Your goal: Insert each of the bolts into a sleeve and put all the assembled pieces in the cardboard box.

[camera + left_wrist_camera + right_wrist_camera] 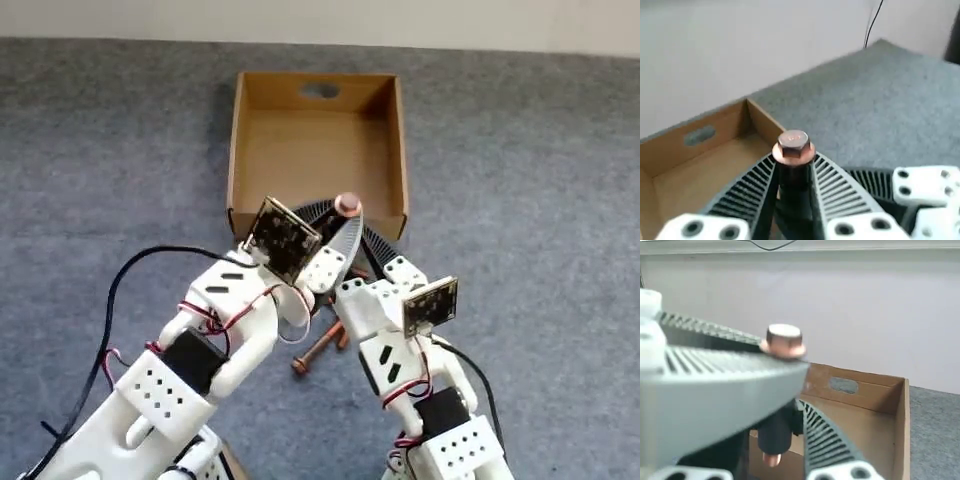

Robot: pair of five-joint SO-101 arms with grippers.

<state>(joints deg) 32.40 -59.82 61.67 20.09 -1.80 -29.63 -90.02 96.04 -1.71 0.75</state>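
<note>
Over the near wall of the cardboard box (318, 150), in the high view, your left hand (340, 226) holds a copper-headed bolt (347, 206) upright, head on top. The right hand (384, 250) sits just beside it, its dark fingers angled toward the same spot. You cannot tell from here whether it is wide or narrow. A loose bolt (316, 350) lies on the grey table (540, 200) between the two arms, near the box.

In the left wrist view, the left hand (793, 165) is closed narrow around the black sleeve (792, 182). The bolt (793, 146) rests its hex head on top of the sleeve, just above the ribbed fingers (747, 192). The box (725, 126) lies beyond, open side up.

In the right wrist view, the bolt (784, 340) passes right through the sleeve (775, 432), with its tip poking out below. One ribbed finger (824, 440) stands just beside the sleeve, and whether it touches is unclear.

By its looks, the bolt is stiff, smooth metal, dense for its size. The sleeve seems slightly softer and grippier. Hold the pair by the sleeve, under the head, and keep it upright. The head stops the bolt dropping through, but tipped over, it could slide out. The pair looks sturdy enough for a short drop into the box.
</note>
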